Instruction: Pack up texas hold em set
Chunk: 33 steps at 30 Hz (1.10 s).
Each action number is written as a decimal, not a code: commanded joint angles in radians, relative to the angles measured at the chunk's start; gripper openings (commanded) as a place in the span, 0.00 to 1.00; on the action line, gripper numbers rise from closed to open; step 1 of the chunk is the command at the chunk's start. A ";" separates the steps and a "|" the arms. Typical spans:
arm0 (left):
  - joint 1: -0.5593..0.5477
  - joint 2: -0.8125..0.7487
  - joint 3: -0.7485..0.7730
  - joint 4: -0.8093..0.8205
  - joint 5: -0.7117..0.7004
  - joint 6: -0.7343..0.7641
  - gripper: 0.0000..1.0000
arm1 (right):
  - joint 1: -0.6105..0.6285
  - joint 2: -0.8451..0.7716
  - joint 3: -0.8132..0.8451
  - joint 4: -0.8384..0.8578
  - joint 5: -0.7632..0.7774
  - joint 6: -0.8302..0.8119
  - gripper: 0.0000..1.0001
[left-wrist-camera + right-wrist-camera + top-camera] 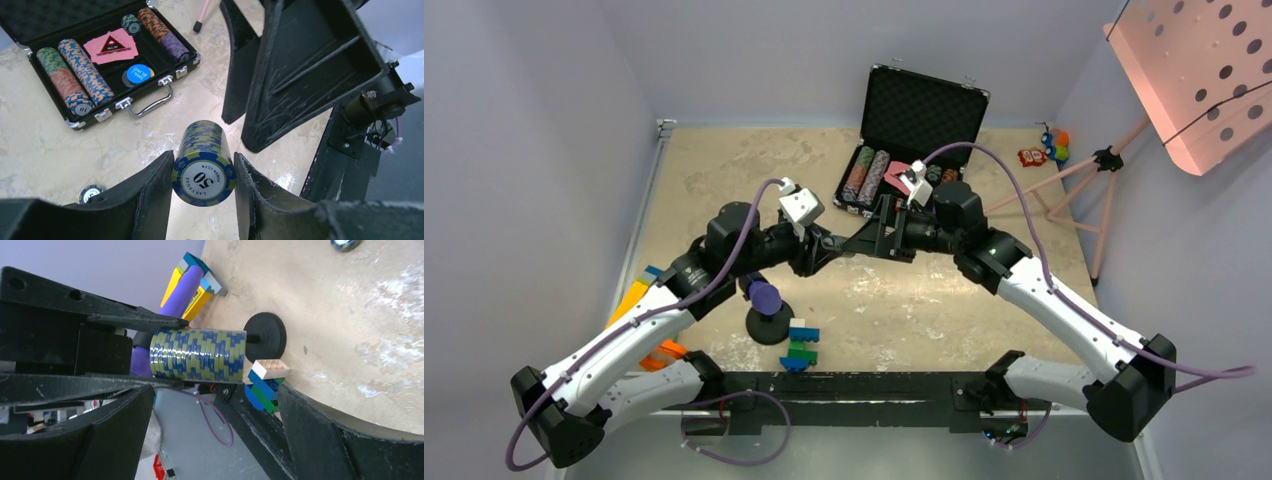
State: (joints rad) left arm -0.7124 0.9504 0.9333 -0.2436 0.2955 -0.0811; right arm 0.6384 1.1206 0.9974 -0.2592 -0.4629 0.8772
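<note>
Chip roll (pixel 204 165): held sideways above the table (pixel 40 165), well short of the open case (pixel 924 105).
Left gripper (pixel 203 156): clamped on the roll, fingers (pixel 145 200) along its striped sides.
Right gripper (pixel 215 390): jaws wide apart, facing the roll, touching nothing.
Handling: I judge loose, slick discs, dense; the row could buckle and spill.
Hold: I'd press both flat ends, keeping it straight.

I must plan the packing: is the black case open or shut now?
Open. The case shows its lid raised, with chip rows, pink cards and a blue button inside.
</note>
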 commanded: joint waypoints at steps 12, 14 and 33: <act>-0.062 -0.045 -0.007 0.133 0.003 0.043 0.00 | 0.057 0.043 0.047 0.071 0.033 0.061 0.99; -0.064 -0.044 -0.007 0.133 0.002 0.043 0.00 | 0.059 0.047 0.045 0.080 0.029 0.065 0.99; -0.065 -0.041 -0.005 0.122 -0.043 0.056 0.00 | 0.141 0.144 0.158 -0.075 0.101 -0.030 0.87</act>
State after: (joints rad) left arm -0.7738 0.9363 0.9085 -0.2520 0.2771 -0.0540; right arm 0.7540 1.2594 1.1011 -0.2790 -0.3927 0.8928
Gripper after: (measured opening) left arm 0.480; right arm 0.880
